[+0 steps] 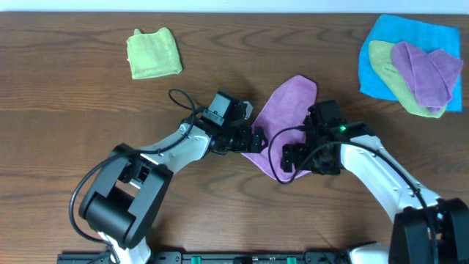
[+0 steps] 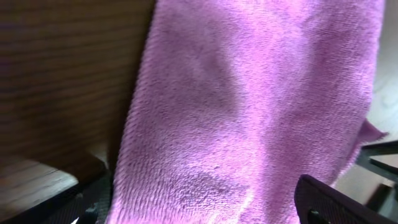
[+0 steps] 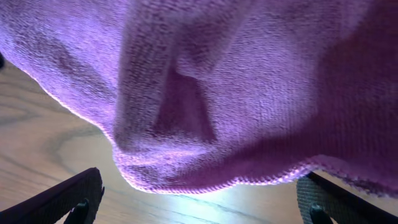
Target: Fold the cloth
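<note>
The lilac-purple cloth [image 1: 284, 110] lies rumpled on the wooden table between my two arms, one corner pointing to the far side. My left gripper [image 1: 253, 139] is at the cloth's left edge. In the left wrist view the cloth [image 2: 249, 106] fills the middle of the frame, and the left gripper [image 2: 199, 208] is open with its fingers wide apart on either side of it. My right gripper [image 1: 294, 156] is at the cloth's near right edge. In the right wrist view it [image 3: 202, 202] is open, and a rolled cloth edge [image 3: 205, 93] sits just ahead of the fingers above bare table.
A folded lime-green cloth [image 1: 154, 53] lies at the far left. At the far right a bright blue cloth [image 1: 381, 44] carries a green cloth [image 1: 392, 77] and another purple cloth [image 1: 429, 73].
</note>
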